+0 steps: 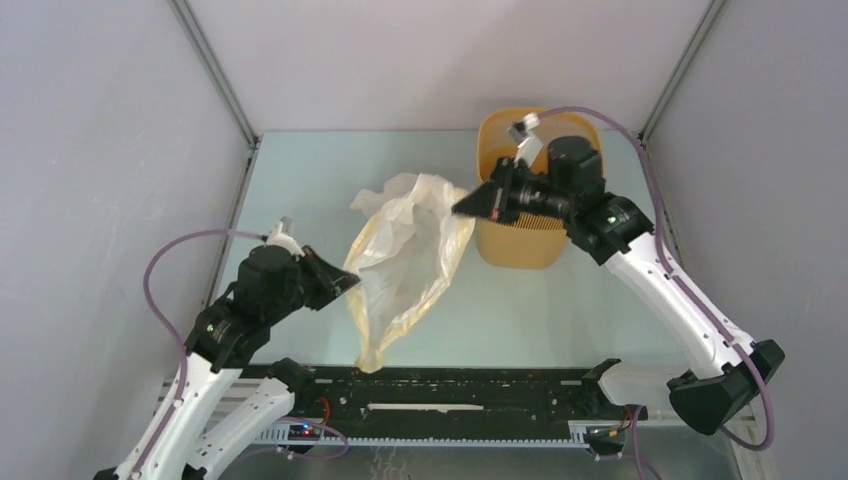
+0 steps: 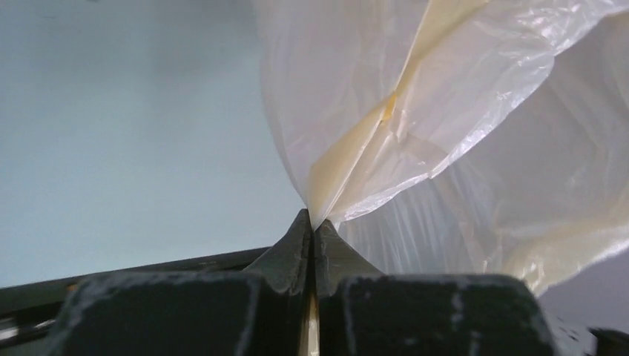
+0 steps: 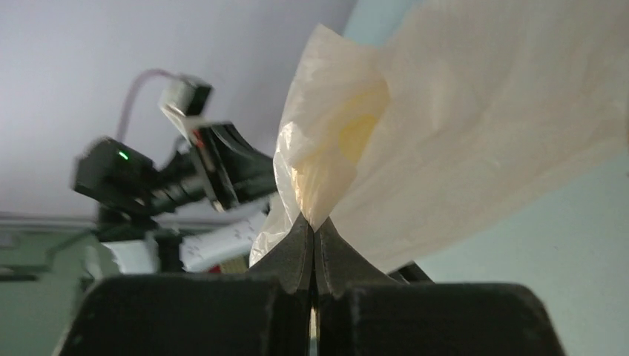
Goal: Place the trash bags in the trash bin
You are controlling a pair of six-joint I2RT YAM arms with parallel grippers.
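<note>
2 robot arms hold 1 thin, yellowish trash bag (image 1: 405, 255) up in the air between them. The left pincer (image 2: 311, 222) is squeezed tight on one edge of the bag, and the plastic comes out right between its tips. The right pincer (image 3: 315, 226) is squeezed tight on another bit of the bag in the same way.

The bag is crumpled and see-through. It hangs over the middle of the pale green desk (image 1: 560, 310). Its top puffs up between the 2 pincers. Its long bottom end droops toward the near edge of the desk, close to the black rail (image 1: 450, 385) there.

The orange trash bin (image 1: 520, 250) stands upright by the far edge, toward the far right corner. The right pincer is just to the left of the bin, up near its rim. The bag is beside the bin, not inside it. The left pincer is well apart from the bin, nearer the left edge.
</note>
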